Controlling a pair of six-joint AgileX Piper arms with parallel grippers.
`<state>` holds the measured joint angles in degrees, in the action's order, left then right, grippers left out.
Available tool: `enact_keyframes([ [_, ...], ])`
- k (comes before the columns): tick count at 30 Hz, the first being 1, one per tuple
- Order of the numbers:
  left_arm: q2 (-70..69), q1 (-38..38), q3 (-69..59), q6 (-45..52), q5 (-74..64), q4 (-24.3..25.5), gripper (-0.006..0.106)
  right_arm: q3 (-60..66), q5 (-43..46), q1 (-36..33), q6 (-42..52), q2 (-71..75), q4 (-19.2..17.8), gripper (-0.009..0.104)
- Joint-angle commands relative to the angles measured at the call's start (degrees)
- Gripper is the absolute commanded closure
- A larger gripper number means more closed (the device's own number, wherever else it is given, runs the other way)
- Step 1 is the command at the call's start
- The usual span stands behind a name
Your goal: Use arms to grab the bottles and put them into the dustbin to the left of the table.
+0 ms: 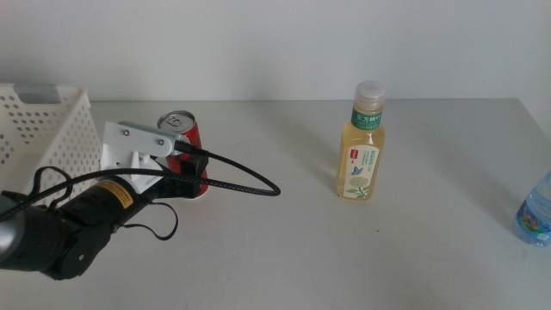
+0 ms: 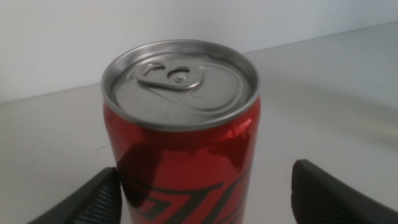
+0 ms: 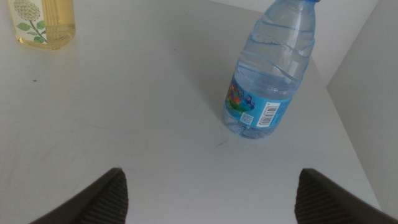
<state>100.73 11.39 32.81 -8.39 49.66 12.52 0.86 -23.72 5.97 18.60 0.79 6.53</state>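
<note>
Starting stage only: your left gripper [image 2: 205,193] has its jaws spread either side of the red can [image 2: 180,143], not yet clenched. The tea bottle [image 1: 360,146] and water bottle [image 3: 268,78] stand on the table [image 1: 413,250], none visibly in the dustbin [image 1: 43,129]; your right gripper [image 3: 208,196] waits, jaws spread

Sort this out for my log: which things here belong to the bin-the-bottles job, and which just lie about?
Job: red can between the open left gripper; tea bottle; water bottle; open right gripper waiting nearby; dustbin.
Lying about: nothing on the table.
</note>
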Motion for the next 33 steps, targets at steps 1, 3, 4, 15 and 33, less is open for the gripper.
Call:
enact_keyframes([
  [1, -0.4, -0.1, 2.9, -1.0, 4.5, -0.2, 0.007, -0.2, 2.9, 0.3, 0.5, 1.2, -0.3, 0.01],
  [3, 1.0, -0.1, 4.0, -1.0, 4.6, -0.2, 0.007, -0.2, 2.9, 0.3, 0.5, 1.2, -0.3, 0.01],
  [4, 1.5, -0.1, 4.4, -1.0, 4.5, -0.2, 0.007, -0.2, 2.9, 0.3, 0.5, 1.2, -0.3, 0.01],
  [15, 8.6, -0.1, 7.5, -1.0, 12.7, -3.9, 0.007, -0.2, 2.9, 0.3, 0.5, 1.2, -0.3, 0.01],
  [33, 12.9, -0.1, 7.5, -0.8, 21.0, -3.6, 0.047, -0.2, 2.9, 0.3, 0.5, 1.2, -0.3, 0.01],
])
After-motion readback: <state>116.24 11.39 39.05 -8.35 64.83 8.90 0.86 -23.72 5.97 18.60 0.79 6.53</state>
